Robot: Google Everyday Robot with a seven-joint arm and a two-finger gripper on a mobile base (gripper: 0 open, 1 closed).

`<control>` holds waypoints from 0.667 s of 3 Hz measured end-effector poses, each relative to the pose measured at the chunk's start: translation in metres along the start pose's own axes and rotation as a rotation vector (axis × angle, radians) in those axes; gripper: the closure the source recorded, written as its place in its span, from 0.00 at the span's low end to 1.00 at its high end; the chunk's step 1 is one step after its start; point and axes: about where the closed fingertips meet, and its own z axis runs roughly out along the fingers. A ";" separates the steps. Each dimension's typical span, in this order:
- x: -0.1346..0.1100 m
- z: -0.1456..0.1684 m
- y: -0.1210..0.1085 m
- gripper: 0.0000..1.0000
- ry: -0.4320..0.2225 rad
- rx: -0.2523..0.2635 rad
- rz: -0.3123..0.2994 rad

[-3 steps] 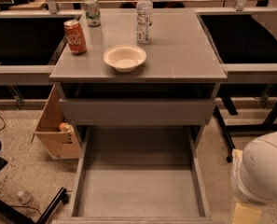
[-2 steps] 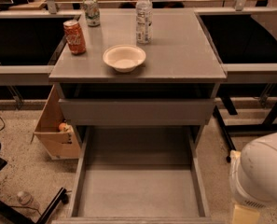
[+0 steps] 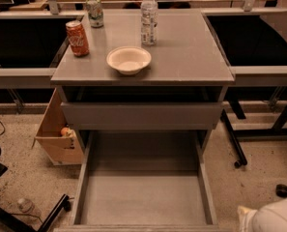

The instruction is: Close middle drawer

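Camera view: grey middle drawer (image 3: 143, 197) stands pulled far out; hand mostly off-frame, grip unknowable.

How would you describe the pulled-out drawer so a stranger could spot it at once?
Start at the grey cabinet with the white bowl on top. Under the upper drawer front, the middle drawer juts far toward the camera, the only one showing its bare grey inside. The end effector is barely in view.

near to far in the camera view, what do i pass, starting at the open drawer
pulled-out grey middle drawer → round white bowl → orange soda can → clear plastic water bottle → pale green can; the gripper is mostly out of view
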 end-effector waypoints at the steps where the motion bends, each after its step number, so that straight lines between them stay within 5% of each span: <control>1: 0.011 0.053 0.035 0.42 -0.023 -0.034 -0.011; 2: 0.011 0.101 0.044 0.66 -0.066 -0.049 -0.021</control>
